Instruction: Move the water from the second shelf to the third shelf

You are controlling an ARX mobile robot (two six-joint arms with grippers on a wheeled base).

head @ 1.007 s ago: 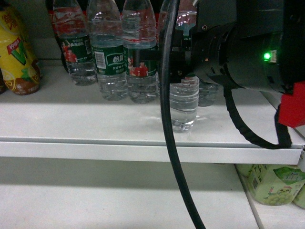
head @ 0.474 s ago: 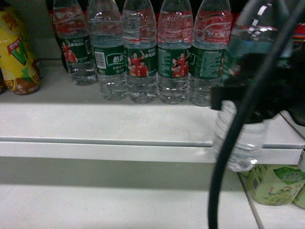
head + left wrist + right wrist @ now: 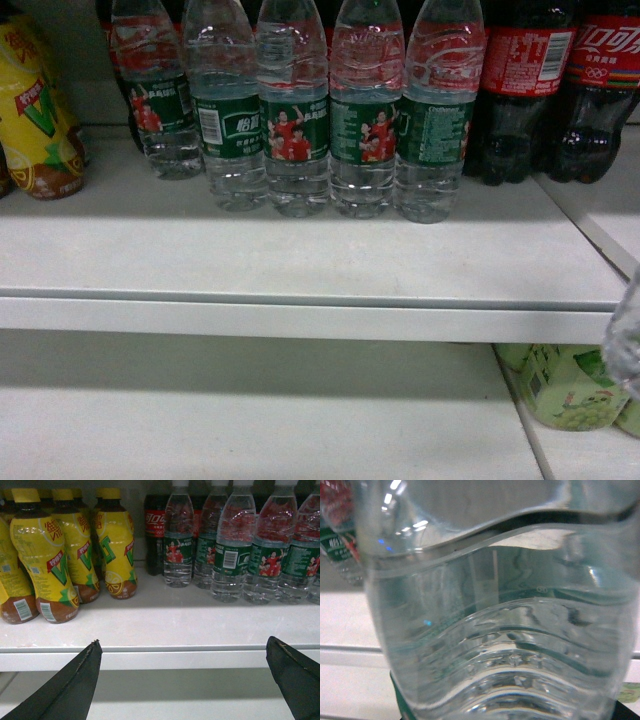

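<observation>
One water bottle (image 3: 495,630), clear and ribbed, fills the right wrist view at very close range. My right gripper is shut on it, its fingers hidden behind the plastic. The head view catches only a blurred sliver of this bottle (image 3: 626,335) at the right edge, off the shelf and below its lip. Several more green-labelled water bottles (image 3: 296,120) stand in a row on the upper shelf (image 3: 300,260). My left gripper (image 3: 182,652) hangs open and holds nothing, in front of that shelf's front edge (image 3: 175,657).
Dark cola bottles (image 3: 520,90) stand right of the water row. Yellow drink bottles (image 3: 45,560) crowd the shelf's left end. The lower shelf (image 3: 250,420) is bare white on its left and middle, with green drink packs (image 3: 565,385) at its right.
My right arm has carried the water bottle off the shelf, to the right and down, almost out of the head view. The cola bottles behind it now show.
</observation>
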